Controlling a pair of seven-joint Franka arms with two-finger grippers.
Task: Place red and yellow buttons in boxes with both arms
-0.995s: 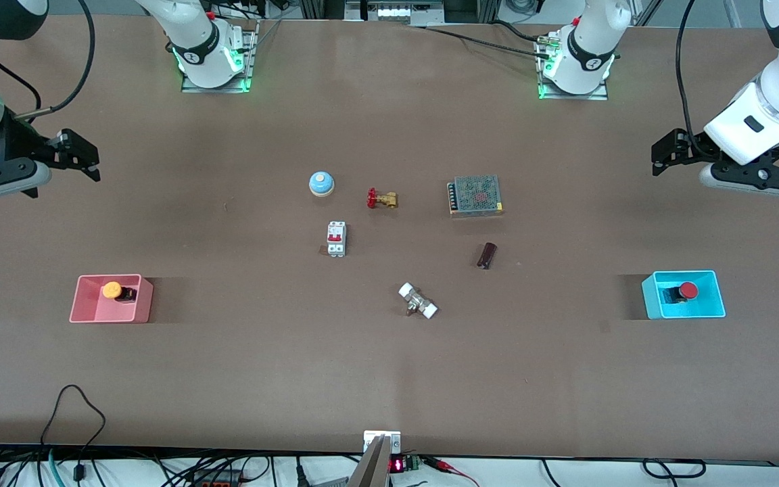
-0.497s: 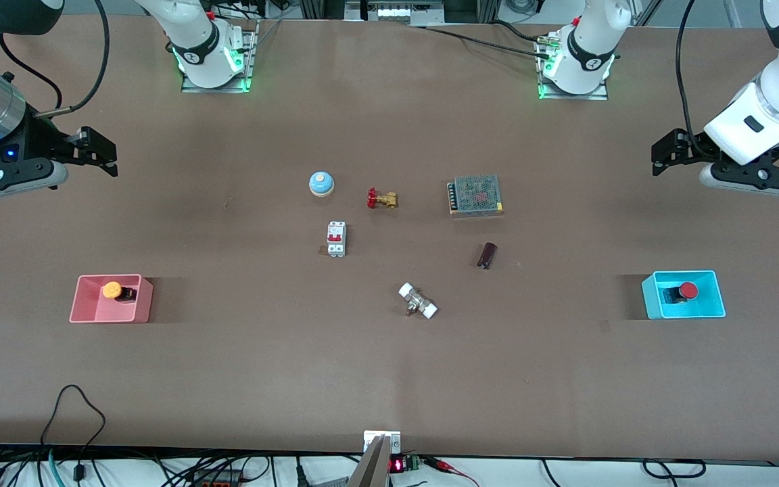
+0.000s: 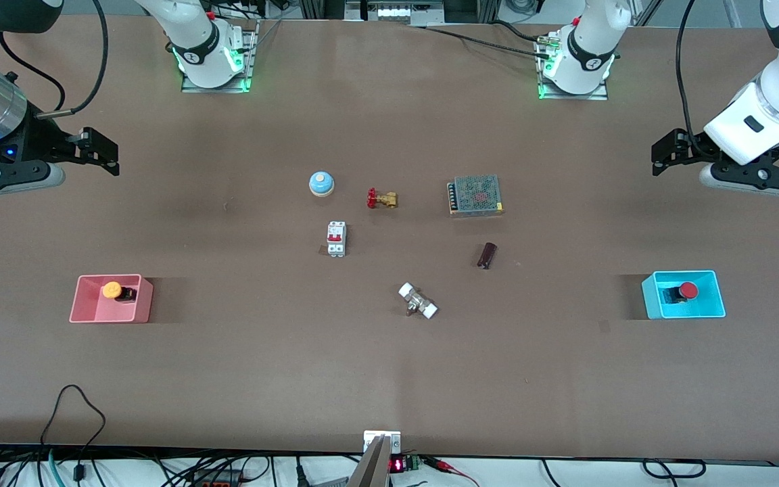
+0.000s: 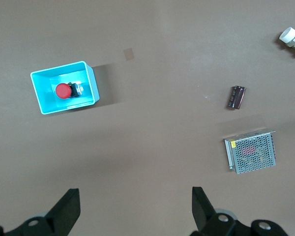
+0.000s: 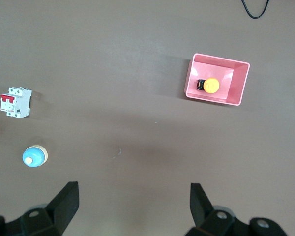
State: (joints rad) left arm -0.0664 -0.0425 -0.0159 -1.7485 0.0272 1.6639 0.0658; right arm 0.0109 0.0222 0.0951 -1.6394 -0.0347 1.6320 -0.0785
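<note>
The yellow button (image 3: 112, 290) rests inside the pink box (image 3: 88, 303) toward the right arm's end of the table. The red button (image 3: 688, 291) rests inside the cyan box (image 3: 711, 299) toward the left arm's end. My right gripper (image 3: 107, 154) hangs open over bare table at its own end, holding nothing. My left gripper (image 3: 660, 157) hangs open and empty over bare table at its end. In the right wrist view the right gripper (image 5: 132, 191) is apart from the pink box (image 5: 236, 86) and yellow button (image 5: 212, 86). In the left wrist view the left gripper (image 4: 135, 194) is apart from the cyan box (image 4: 91, 87) and red button (image 4: 63, 90).
Mid-table lie a blue dome bell (image 3: 321, 183), a brass valve with a red handle (image 3: 381, 198), a white circuit breaker (image 3: 336, 239), a mesh-covered power supply (image 3: 475, 195), a dark cylinder (image 3: 487, 255) and a white-ended fitting (image 3: 418, 301). Cables hang at the table's near edge.
The right gripper has shifted a little toward the table's middle, still open and empty. The left arm and both buttons have not moved.
</note>
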